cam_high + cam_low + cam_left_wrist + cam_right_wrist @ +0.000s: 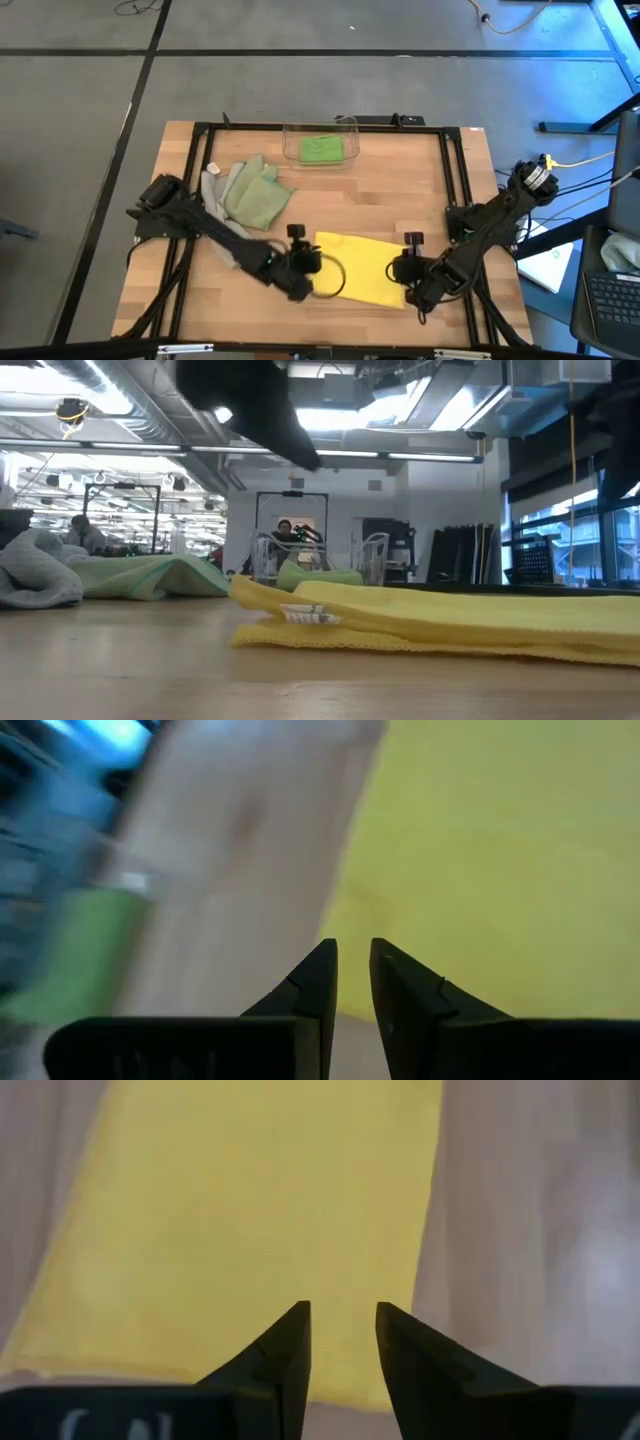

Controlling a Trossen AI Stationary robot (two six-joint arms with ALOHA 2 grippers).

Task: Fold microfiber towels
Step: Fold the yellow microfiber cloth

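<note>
Yellow towel (362, 266) first, since it lies nearest you at the front of the table (400, 190), already doubled into a flat band with a small white tag showing at its left end in the low view. Your left tool (318, 281) sits over the towel's left end and your right tool (408, 283) over its right end; both wrist views show the fingers slightly parted with nothing between them, so neither is gripping the cloth. For the next fold, I'd judge you should lower each tool onto a corner at the same edge, pinch both layers together, and check that the fabric is truly caught before lifting. Raise both ends evenly and carry them across in step, or the band will skew and the edges will not meet. Keep the lift low so the loose microfiber does not slump and drag. Farther back on the left lie the pale sage green towel (255, 197) and the grey towel (213, 188), bunched and touching each other, well apart from your work. At the far edge stands the clear plastic bin (345, 127) with the bright green towel (321, 149) inside it; leave those alone until the yellow one lies square.
</note>
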